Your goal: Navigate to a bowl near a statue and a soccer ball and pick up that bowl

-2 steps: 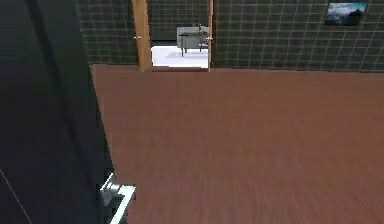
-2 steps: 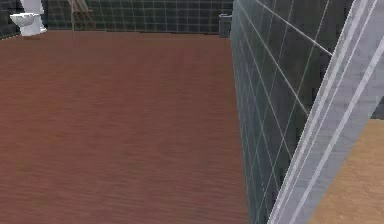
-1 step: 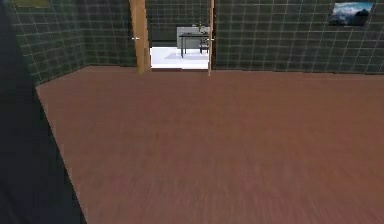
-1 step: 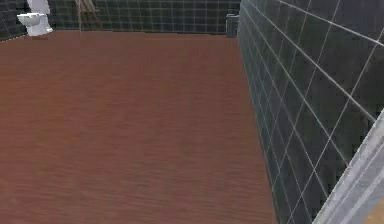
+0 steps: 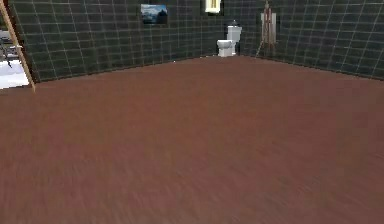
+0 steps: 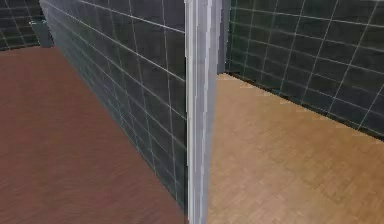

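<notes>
Whether the gripper is wide, narrow or holding anything cannot be told from these pictures. Nearest to the robot, on the arm side, a dark tiled wall [image 6: 110,90] ends in a pale upright post [image 6: 203,110], with a red-brown floor [image 6: 50,150] on the near side and a lighter wooden floor [image 6: 290,150] in the space beyond it. Ahead, the same red-brown floor runs bare to the far walls, where a white toilet [image 5: 229,41] stands in the corner, a wooden easel [image 5: 266,30] leans just to its right, and a small picture [image 5: 154,13] hangs to its left. A slanted wooden post [image 5: 20,50] sits at the forward view's left edge beside a bright opening. Where the bowl lies cannot be told, nor the statue and soccer ball that mark it, so this looks like the searching step. The next move likely calls for turning or driving toward another opening to scan a new room.
</notes>
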{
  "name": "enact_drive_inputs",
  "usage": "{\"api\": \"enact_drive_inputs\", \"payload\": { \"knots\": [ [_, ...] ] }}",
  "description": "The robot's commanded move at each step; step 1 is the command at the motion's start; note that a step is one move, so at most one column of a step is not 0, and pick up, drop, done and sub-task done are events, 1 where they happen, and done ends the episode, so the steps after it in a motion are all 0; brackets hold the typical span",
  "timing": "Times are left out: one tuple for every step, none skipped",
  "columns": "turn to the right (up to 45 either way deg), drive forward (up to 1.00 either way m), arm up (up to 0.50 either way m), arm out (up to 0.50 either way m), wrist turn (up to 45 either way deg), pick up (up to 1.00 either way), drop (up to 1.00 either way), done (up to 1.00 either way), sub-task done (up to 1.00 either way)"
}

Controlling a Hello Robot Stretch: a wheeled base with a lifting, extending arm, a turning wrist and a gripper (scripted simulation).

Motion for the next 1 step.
{"api": "enact_drive_inputs", "payload": {
  "knots": [
    [33.0,0.0,0.0,0.0,0.0,0.0,0.0,0.0,0.0]
  ]
}}
